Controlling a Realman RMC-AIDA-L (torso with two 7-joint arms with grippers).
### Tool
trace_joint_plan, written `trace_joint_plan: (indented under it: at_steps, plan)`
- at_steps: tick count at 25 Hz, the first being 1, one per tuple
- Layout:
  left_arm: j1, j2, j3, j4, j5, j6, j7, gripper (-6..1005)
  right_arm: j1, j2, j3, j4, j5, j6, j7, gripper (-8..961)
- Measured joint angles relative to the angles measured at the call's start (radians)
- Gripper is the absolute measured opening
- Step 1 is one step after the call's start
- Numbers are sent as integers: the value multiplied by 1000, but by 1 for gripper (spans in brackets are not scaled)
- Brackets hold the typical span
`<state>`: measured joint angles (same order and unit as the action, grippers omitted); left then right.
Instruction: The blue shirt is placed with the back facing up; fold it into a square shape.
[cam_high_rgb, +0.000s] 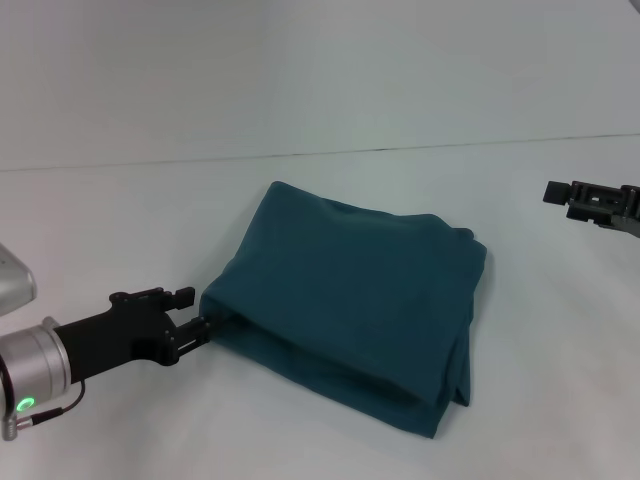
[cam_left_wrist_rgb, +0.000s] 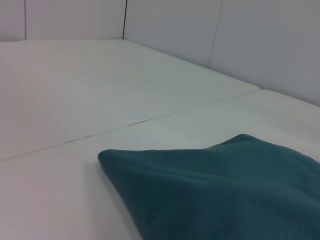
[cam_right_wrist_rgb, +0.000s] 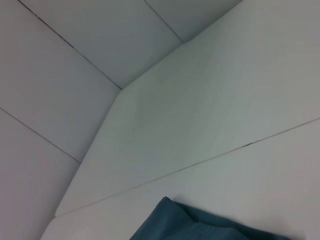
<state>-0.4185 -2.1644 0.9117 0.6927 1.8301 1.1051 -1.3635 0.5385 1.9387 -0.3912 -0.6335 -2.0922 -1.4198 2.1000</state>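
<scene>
The blue shirt lies in the middle of the white table, already folded into a compact, roughly square bundle of several layers, with no sleeves or lettering showing. By my judgement the folding is nearly finished; what is left seems to be letting go, and perhaps squaring the loose layers at the near right corner, which look slightly uneven. The left gripper sits low at the bundle's left corner, its tips at the cloth; it is partly open. The right gripper hovers well apart on the far right, touching nothing, and its state cannot be made out. Counted: one shirt, two grippers, one table.
</scene>
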Motion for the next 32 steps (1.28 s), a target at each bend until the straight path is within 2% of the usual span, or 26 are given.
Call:
trace_joint_plan:
  at_steps: [9, 14, 22, 32]
  plan:
    - [-19, -2, 53, -24, 6, -106, 0, 506, 1, 1, -3, 0, 0, 4, 0, 796]
    - [-24, -3, 69, -25, 3, -118, -2, 717, -1, 2, 0, 0, 0, 1, 0, 796]
    - [-27, -3, 70, -18, -2, -116, -4, 704, -5, 2, 0, 0, 0, 2, 0, 795]
    - [-34, -5, 63, -20, -3, -123, -19, 463, -2, 2, 0, 0, 0, 4, 0, 795]
